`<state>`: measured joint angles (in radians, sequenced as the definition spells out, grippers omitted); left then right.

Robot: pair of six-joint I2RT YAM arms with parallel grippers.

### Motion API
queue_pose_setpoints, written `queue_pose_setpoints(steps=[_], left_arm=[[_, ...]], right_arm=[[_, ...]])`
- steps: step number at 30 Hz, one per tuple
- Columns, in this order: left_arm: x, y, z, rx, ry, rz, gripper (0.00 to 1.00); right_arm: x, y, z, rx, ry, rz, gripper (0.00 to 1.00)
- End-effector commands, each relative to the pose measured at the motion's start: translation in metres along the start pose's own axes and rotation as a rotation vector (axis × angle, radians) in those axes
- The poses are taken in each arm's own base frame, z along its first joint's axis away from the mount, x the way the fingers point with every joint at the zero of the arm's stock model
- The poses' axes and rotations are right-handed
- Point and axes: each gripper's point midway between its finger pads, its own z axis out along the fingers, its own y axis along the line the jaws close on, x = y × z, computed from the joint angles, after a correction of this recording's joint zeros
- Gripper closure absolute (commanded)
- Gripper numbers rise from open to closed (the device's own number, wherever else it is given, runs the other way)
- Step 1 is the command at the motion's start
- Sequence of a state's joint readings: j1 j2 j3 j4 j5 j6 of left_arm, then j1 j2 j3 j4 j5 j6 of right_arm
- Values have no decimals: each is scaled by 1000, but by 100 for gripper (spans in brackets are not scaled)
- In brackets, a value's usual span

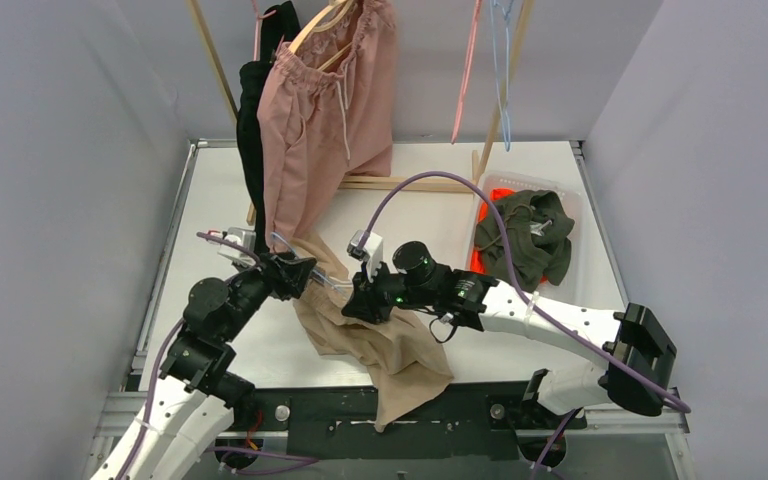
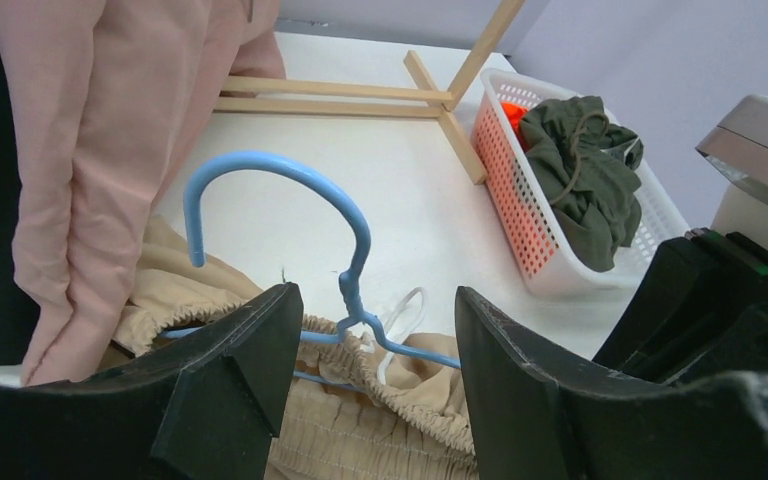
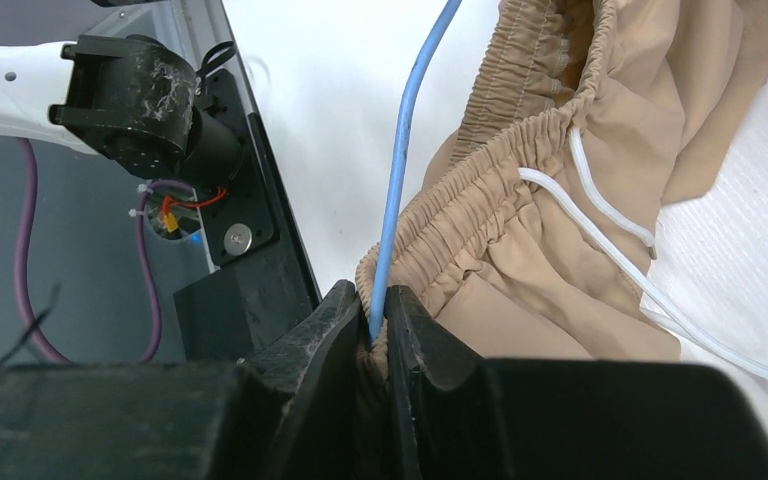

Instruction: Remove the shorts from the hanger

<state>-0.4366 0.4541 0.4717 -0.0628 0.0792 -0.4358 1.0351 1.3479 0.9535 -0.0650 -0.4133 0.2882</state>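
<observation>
On the surface (image 1: 410,200) between the arms: beige shorts (image 1: 380,345), waistband (image 3: 480,190) strung on blue hanger (image 2: 355,235). Right end effector (image 3: 378,335) clamps the hanger wire at the waistband. Left end effector (image 2: 375,325) gapes astride the hanger neck, holding nothing. Fabric looks light and limp, probably best taken at the gathered waistband. No legible writing.

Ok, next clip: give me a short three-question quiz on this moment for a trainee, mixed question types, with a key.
1. Multiple choice: what do the right fingers pinch?
A) the blue hanger, at the waistband of the beige shorts
B) the pink shorts
C) the table edge
2. True or false: the green shorts lie in the basket.
3. Fill in: the left fingers stand ___ on either side of the hanger's neck.

Key: 1 A; 2 true; 3 open.
</observation>
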Motion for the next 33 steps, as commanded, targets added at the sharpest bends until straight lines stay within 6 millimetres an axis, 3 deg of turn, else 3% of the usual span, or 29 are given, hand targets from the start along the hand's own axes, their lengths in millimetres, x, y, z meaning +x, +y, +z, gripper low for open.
queue_pose_setpoints(steps=[1, 4, 6, 8, 12, 15, 20, 23, 28, 33], left_arm=[[-21, -6, 11, -4, -42, -60, 44], [-16, -9, 19, 9, -16, -86, 51], [-19, -17, 21, 55, -25, -104, 67], [-27, -25, 21, 95, -54, -114, 74], [-45, -32, 18, 116, -115, -105, 68], [-43, -30, 19, 110, -116, -104, 60], [-43, -29, 20, 111, -129, -109, 57], [-45, -30, 20, 121, -144, -115, 50], [-56, -33, 18, 135, -200, -151, 50], [-55, -34, 19, 142, -191, -152, 66]], right_arm=[[-32, 19, -14, -58, -115, -59, 100], [-36, 20, -21, -53, -154, -57, 100], [-37, 22, -26, -59, -174, -61, 100], [-38, 23, -31, -58, -193, -56, 100], [-35, 23, -36, -52, -196, -48, 100], [-33, 22, -38, -47, -194, -48, 100], [-34, 24, -41, -50, -200, -49, 100], [-32, 24, -40, -50, -195, -43, 100], [-32, 21, -41, -35, -192, -38, 100], [-33, 19, -44, -19, -203, -31, 100]])
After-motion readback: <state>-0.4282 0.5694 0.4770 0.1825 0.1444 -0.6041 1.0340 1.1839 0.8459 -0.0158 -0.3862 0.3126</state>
